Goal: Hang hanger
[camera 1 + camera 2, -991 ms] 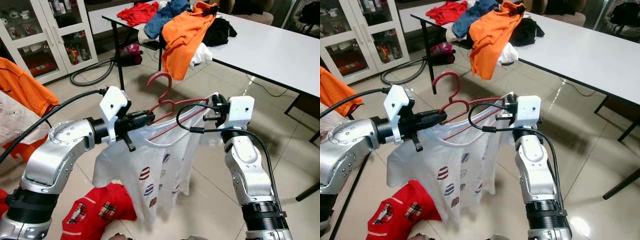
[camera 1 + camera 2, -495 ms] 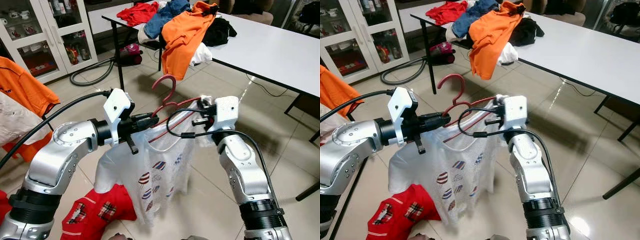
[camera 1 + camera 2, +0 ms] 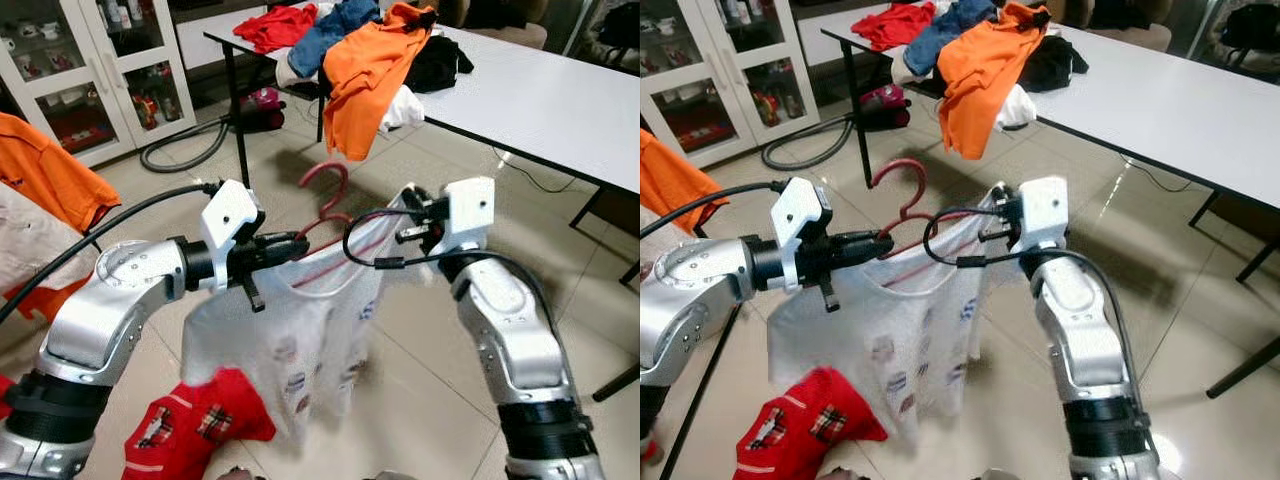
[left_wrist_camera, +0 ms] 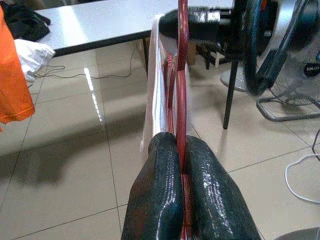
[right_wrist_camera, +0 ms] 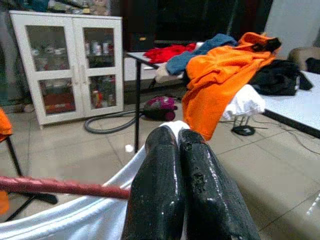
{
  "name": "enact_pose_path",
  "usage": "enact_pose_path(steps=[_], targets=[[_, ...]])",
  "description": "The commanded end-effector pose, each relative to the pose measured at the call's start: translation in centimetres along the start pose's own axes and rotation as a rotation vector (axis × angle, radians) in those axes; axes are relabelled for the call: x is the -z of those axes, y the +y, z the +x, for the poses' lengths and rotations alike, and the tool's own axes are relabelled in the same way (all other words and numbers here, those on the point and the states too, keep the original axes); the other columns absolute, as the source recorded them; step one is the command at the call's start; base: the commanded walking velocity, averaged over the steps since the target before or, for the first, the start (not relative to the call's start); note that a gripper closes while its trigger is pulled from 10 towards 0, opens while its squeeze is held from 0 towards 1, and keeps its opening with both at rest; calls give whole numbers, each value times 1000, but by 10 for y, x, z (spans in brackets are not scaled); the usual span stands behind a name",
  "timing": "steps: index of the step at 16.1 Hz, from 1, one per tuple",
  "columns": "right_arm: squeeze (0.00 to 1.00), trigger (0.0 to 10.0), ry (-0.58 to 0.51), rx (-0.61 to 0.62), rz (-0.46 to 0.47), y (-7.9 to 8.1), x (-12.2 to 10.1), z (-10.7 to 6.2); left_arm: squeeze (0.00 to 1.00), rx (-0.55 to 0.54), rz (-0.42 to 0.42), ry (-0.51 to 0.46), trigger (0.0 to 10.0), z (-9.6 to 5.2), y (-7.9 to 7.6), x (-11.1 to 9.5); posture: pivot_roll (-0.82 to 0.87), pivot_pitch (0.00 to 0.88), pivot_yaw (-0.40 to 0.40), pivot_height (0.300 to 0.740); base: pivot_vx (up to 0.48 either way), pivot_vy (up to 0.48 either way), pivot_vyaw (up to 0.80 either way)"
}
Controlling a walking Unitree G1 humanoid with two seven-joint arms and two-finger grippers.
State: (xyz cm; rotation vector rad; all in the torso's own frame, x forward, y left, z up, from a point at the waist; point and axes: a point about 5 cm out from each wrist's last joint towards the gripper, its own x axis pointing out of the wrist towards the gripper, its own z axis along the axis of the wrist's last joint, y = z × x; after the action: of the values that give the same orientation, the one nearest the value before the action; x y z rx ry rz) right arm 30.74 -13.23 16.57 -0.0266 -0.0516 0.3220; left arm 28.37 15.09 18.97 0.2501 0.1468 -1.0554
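Holding: a red hanger (image 3: 325, 215) with a white patterned shirt (image 3: 300, 320) draped on it, carried in the air between the two arms, in front of the robot and above the tiled floor (image 3: 420, 340).
Left tool (image 3: 290, 243): its fingers (image 4: 165, 190) are pressed together on the hanger's red wire just below the hook; in the left wrist view the wire runs straight out from between them.
Right tool (image 3: 408, 215): its fingers (image 5: 165, 185) are closed tightly on the white fabric at one shoulder of the shirt; in the right wrist view the red wire passes just beside them, under the cloth edge.
Hanger: hook pointing up, close beside the left tool, its bar tilted so the right end sits higher.
Shirt: hangs down loosely below the hanger, its hem near a red garment (image 3: 195, 425) lying on the floor.
Bench (image 3: 540, 100): white, well apart behind the arms, carrying a heap of clothes with an orange shirt (image 3: 365, 75) drooping over its edge, a blue garment (image 3: 335, 25) and a black one (image 3: 440, 62).
Cabinet (image 3: 100, 70): white with glass doors, at the back on the robot's left, with a grey hose (image 3: 185, 150) coiled on the floor near it.
Orange clothing (image 3: 45, 180): hangs at the far left edge.
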Motion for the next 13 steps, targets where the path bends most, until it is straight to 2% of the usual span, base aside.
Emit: enact_pose_path(steps=[1, 3, 5, 9, 13], targets=[[0, 0, 18, -19, -3, -6, -6, -6, 0, 14, 37, 13, 0, -4, 4, -5, -101, 0, 11, 740, 0, 0, 0], [0, 0, 67, -33, -23, -14, -4, -15, 0, 3, 40, 11, 0, -8, 10, -6, -102, 0, 11, 740, 0, 0, 0], [0, 0, 98, -50, -22, -15, -2, -19, 0, 7, 39, -5, 0, -6, 12, -10, -104, 0, 14, 740, 0, 0, 0], [0, 0, 118, -153, -9, 10, -2, -17, 0, 48, 35, -16, 0, 4, 7, -12, -104, 0, 18, 740, 0, 0, 0], [0, 0, 93, -171, -37, 14, -13, -13, 0, 72, 37, 27, 0, 3, 4, -3, -100, 0, 16, 740, 0, 0, 0]])
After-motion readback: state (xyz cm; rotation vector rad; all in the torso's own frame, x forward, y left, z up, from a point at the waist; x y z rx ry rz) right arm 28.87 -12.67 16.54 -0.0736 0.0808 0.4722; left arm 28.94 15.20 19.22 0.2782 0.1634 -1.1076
